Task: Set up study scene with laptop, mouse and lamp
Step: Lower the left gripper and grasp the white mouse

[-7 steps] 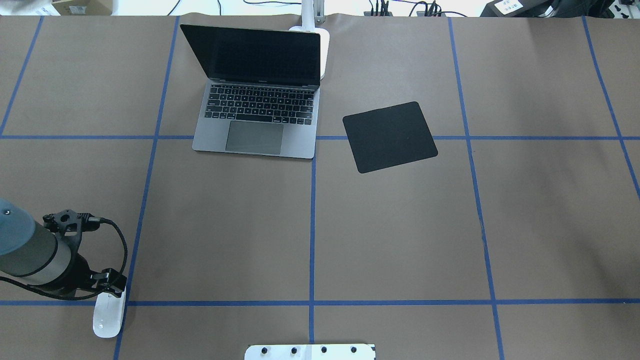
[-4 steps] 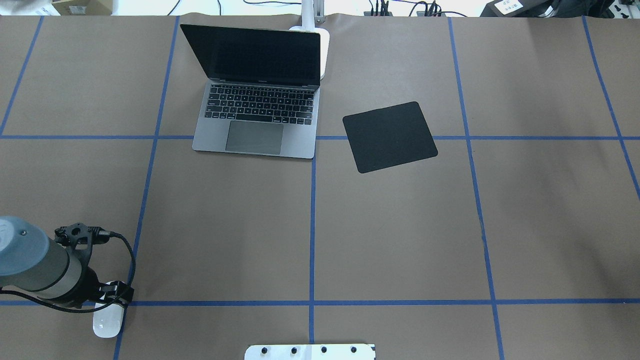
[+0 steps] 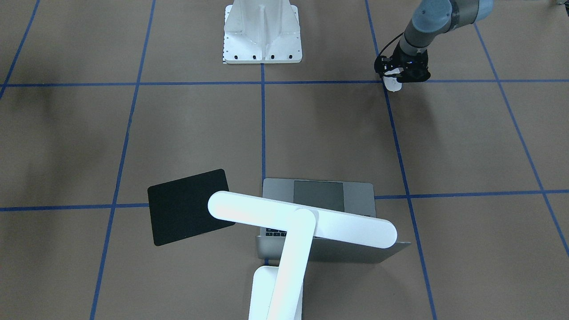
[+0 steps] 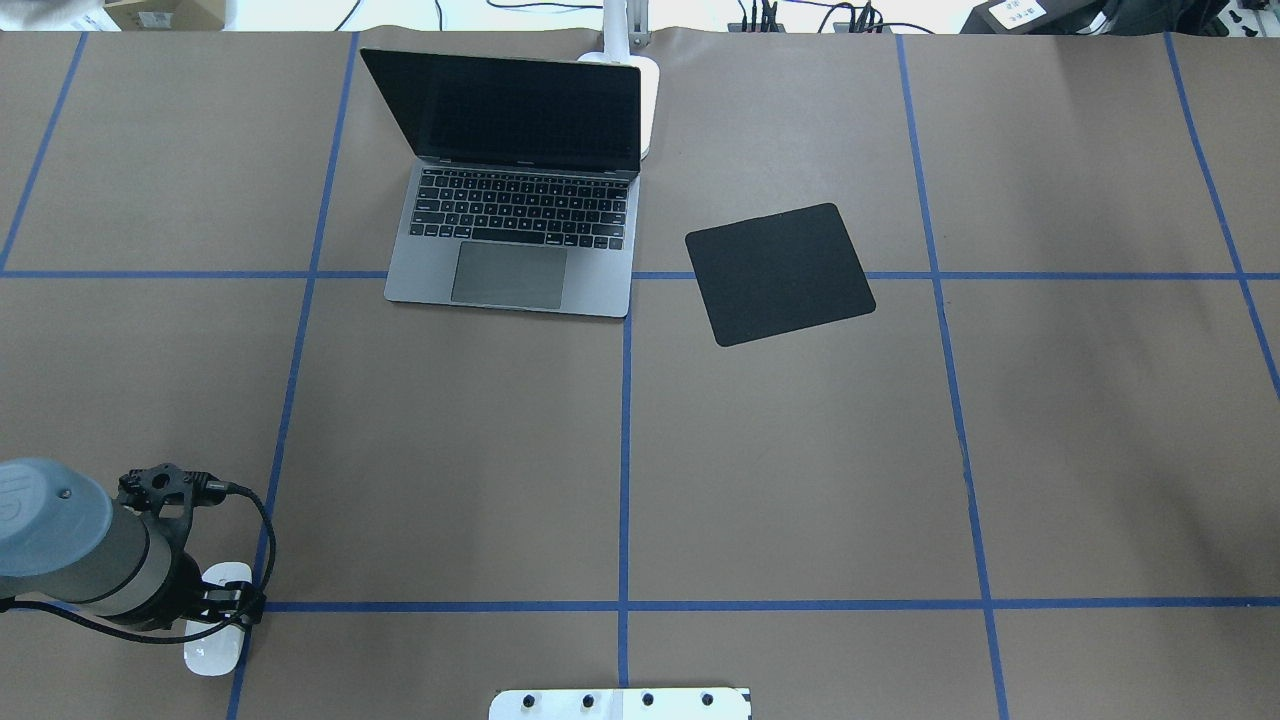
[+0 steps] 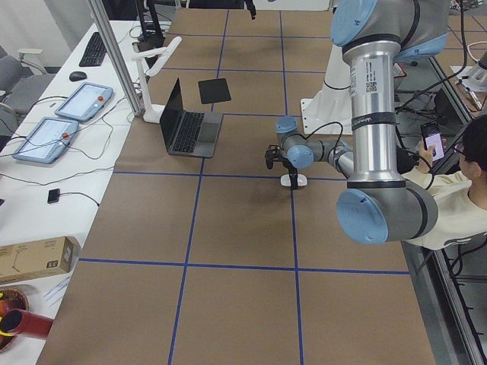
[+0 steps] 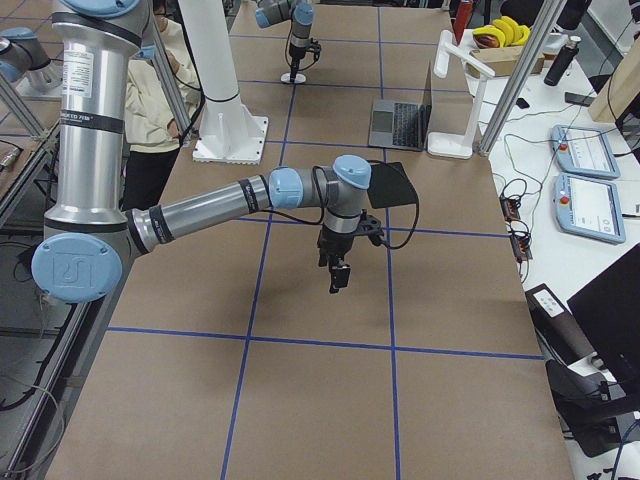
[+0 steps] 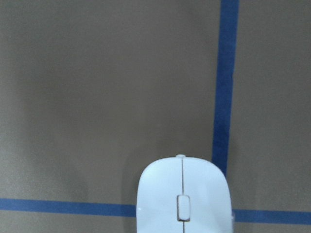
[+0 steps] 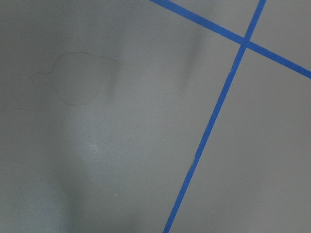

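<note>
1. Near the robot's base on its left side of the bench (image 4: 800, 480), the mouse (image 7: 182, 199) lies flat on a crossing of blue tape lines. The left jaws hang directly over its middle, and a white end shows on either side of them in the overhead view.
2. I cannot tell whether the left jaws are spread or closed on the shell. The wrist view shows no fingers, and the other views are too small.
3. The right jaws show in the right side view, above bare bench near the black mouse pad (image 4: 778, 273), and they are spread wide.
4. The laptop (image 4: 520, 260) stands open at the far side. The lamp (image 3: 302, 220) is behind it, with its bar head reaching over the lid. The pad lies just beside the laptop, apart from it.
5. The mouse looks light, hard, glossy and domed, so it is probably slippery. The safest hold is likely low across its narrow flanks at mid-length. A pinch on the curved top could squirt it out.
</note>
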Controlling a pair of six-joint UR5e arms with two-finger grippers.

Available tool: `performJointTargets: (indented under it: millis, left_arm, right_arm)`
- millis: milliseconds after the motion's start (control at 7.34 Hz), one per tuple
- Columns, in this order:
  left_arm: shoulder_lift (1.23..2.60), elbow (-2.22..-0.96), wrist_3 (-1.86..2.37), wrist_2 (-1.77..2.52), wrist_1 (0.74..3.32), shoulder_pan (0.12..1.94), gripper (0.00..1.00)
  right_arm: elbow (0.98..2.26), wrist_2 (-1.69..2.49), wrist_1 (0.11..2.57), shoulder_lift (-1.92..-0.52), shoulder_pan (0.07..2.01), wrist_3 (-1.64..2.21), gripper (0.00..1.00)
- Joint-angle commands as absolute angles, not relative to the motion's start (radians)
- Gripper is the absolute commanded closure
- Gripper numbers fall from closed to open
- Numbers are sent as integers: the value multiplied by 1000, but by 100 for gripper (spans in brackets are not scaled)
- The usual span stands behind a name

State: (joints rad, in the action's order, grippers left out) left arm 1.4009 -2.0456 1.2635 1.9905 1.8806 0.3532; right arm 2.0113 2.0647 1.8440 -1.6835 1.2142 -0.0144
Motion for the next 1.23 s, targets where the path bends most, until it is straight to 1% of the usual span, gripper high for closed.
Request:
performJointTargets:
  millis: [0, 136, 272, 409, 681, 817, 1089]
  left_arm:
    - [1401, -2045, 1264, 1983, 1881, 350, 54]
    - [1401, -2045, 1264, 1983, 1882, 350, 65]
    - [1404, -2046, 1264, 1985, 1882, 350, 71]
    - [1407, -2057, 1261, 1996, 1882, 353, 72]
    - [1410, -2141, 1259, 2055, 1876, 370, 72]
    - [1426, -2175, 1262, 2057, 1876, 406, 72]
    - [1555, -2151, 1256, 2054, 1872, 459, 72]
  right_arm:
    - [2013, 2065, 1867, -1675, 1219, -14, 0]
    - [2014, 2065, 1870, -1675, 1221, -14, 0]
    - [2014, 2065, 1870, -1675, 1221, -14, 0]
    - [2013, 2065, 1870, -1674, 1221, -14, 0]
    - [2008, 2065, 1871, -1674, 1221, -14, 0]
    - [2008, 2066, 1871, -1675, 1221, -11, 0]
    - [1956, 2081, 1868, -1674, 1241, -12, 0]
